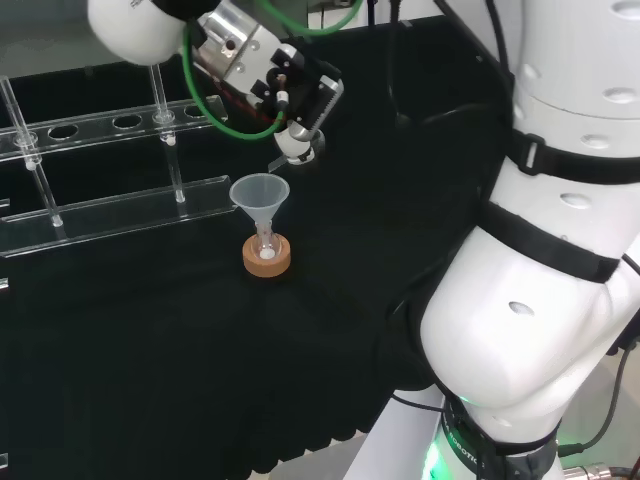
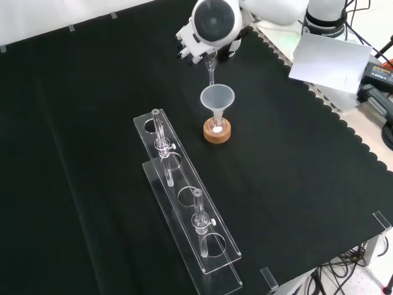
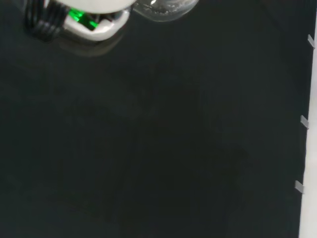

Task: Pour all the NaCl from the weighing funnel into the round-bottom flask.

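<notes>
A small round-bottom flask (image 1: 265,243) stands on a cork ring (image 1: 266,258) mid-cloth, with a clear plastic funnel (image 1: 260,195) in its neck. White powder lies at the flask's bottom (image 2: 216,129). The hand (image 1: 285,85) hovers just above and behind the funnel, fingers curled round the clear weighing funnel. The weighing funnel is tipped, and its thin stem (image 2: 210,70) points down at the mouth of the plastic funnel (image 2: 217,98). In the front view the hand (image 2: 190,44) sits partly behind the arm's round grey cap. The wrist view catches the weighing funnel's clear bowl (image 3: 163,6).
A long clear acrylic tube rack (image 1: 110,215) stands left of the flask in the head view. In the front view the rack (image 2: 184,203) lies nearer the camera and holds two glass tubes. The arm's white links (image 1: 540,250) take up the head view's right.
</notes>
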Tool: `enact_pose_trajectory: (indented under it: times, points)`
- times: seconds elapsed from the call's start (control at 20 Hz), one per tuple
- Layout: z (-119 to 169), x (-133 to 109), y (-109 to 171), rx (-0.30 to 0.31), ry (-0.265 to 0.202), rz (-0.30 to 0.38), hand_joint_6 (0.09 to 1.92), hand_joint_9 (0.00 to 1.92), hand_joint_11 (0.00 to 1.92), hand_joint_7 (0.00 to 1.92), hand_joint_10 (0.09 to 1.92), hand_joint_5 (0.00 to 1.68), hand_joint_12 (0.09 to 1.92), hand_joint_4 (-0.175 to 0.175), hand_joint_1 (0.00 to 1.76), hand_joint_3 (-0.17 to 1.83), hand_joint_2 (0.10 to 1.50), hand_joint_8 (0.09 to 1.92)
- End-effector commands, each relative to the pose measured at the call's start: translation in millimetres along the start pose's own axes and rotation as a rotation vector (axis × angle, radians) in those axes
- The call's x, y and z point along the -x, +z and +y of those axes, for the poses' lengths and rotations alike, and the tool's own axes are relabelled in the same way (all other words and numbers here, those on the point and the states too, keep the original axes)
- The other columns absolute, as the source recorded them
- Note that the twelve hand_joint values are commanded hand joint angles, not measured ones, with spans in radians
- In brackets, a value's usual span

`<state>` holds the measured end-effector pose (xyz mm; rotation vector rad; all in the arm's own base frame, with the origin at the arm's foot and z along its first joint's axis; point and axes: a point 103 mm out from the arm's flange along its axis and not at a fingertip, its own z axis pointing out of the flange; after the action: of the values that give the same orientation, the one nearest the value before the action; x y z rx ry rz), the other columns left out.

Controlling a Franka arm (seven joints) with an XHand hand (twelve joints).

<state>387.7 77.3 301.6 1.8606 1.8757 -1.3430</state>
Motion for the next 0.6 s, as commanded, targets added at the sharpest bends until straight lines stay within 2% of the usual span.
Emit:
enact_pose_trajectory:
  times: [0.05,0.25,0.45,0.6]
  points:
    - [-1.8,8.9,12.7,0.042,0.004,0.126,0.71,0.87,0.79,0.52,0.37,1.24,1.05,0.175,1.12,0.63,0.69,0.67]
    - [-0.9,8.9,15.4,0.057,0.001,0.178,0.71,0.86,0.79,0.52,0.37,1.24,1.04,0.175,1.12,0.63,0.69,0.67]
    - [3.6,10.4,22.7,0.059,-0.010,0.289,0.71,0.86,0.79,0.52,0.37,1.24,1.04,0.175,1.12,0.62,0.69,0.67]
    - [7.1,11.2,28.7,0.063,-0.012,0.337,0.71,0.86,0.79,0.52,0.37,1.24,1.04,0.175,1.12,0.62,0.69,0.67]
